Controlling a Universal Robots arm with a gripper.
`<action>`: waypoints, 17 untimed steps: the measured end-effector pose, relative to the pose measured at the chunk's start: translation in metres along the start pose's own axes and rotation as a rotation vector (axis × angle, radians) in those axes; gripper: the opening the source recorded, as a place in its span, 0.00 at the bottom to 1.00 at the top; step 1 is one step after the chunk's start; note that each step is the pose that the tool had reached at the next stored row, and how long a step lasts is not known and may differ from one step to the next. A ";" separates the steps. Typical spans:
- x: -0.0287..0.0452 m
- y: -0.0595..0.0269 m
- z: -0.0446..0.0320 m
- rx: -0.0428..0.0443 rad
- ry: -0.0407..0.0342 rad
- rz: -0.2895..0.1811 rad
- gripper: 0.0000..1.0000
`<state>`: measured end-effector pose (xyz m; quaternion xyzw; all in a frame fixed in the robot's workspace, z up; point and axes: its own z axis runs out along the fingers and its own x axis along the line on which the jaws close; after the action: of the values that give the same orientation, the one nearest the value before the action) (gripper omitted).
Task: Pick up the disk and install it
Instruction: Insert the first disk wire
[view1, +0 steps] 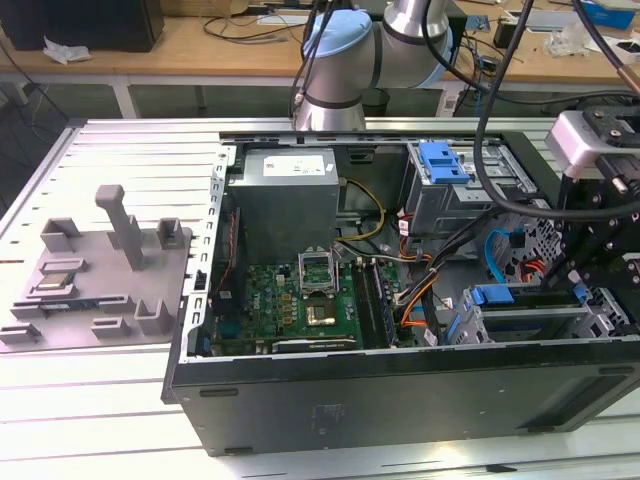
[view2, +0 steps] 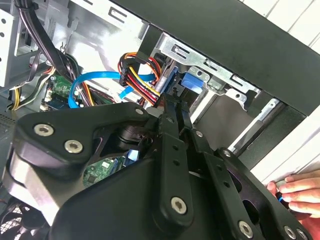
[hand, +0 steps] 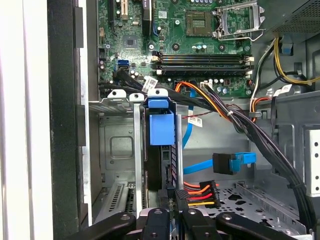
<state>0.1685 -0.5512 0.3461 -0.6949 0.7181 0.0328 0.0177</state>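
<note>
The disk (hand: 161, 131) stands on edge in a slot of the drive cage, its blue carrier frame facing outward; its blue end also shows in the second wrist view (view2: 192, 82) and the exterior view (view1: 493, 296). My gripper (hand: 174, 212) is right behind the disk's near end, in line with it. In the second wrist view the gripper (view2: 172, 106) has its two black fingers pressed close together, tips at the disk's end, with nothing seen between them.
The open computer case (view1: 400, 385) lies on a slatted table. A blue data plug (hand: 232, 162) and a power plug (hand: 200, 192) with coloured wires hang beside the slot. A grey fixture tray (view1: 100, 270) sits at the exterior view's left. A person's hand (view2: 300, 192) rests by the case edge.
</note>
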 end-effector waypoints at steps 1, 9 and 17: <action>0.0000 0.0000 0.0002 0.0000 0.0000 0.000 0.16; 0.0001 0.0000 0.0017 0.0000 0.0000 0.000 0.16; 0.0002 -0.0001 0.0032 0.0000 0.0001 0.000 0.16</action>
<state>0.1685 -0.5512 0.3429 -0.6949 0.7181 0.0327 0.0176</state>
